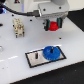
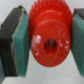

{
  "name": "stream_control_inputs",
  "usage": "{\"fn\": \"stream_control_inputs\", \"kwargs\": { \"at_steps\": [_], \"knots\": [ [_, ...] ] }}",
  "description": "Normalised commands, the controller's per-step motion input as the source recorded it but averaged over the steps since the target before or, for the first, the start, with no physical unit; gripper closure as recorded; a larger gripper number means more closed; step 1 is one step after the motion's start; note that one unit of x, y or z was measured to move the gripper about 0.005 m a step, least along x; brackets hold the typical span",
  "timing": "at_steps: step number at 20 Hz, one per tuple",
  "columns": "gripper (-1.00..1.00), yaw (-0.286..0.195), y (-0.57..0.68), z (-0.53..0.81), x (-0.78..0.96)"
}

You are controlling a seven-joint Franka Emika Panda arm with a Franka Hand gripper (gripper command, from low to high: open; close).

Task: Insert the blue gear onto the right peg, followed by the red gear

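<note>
My gripper (image 1: 52, 25) is clamped on the red gear (image 2: 47, 37), pads (image 2: 22, 42) pressing opposite sides of its toothed rim, held above the table (image 1: 15, 55). Judged light, rigid, smooth plastic; the teeth should resist slipping, so a rim hold suits. Below, the blue gear (image 1: 51, 52) sits on the plate (image 1: 32, 60), apparently over the right peg; the other peg (image 1: 37, 55) is bare.

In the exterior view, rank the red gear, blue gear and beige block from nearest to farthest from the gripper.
1. red gear, held between the pads of the gripper.
2. blue gear, below on the plate.
3. beige block, far toward the exterior view's left.
</note>
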Motion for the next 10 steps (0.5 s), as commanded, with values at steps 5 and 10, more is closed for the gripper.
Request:
{"fn": "stream_control_inputs", "kwargs": {
  "at_steps": [5, 10],
  "knots": [
    [1.00, 0.000, -0.20, 0.28, 0.79],
    [1.00, 0.000, -0.15, 0.23, 0.81]
  ]
}}
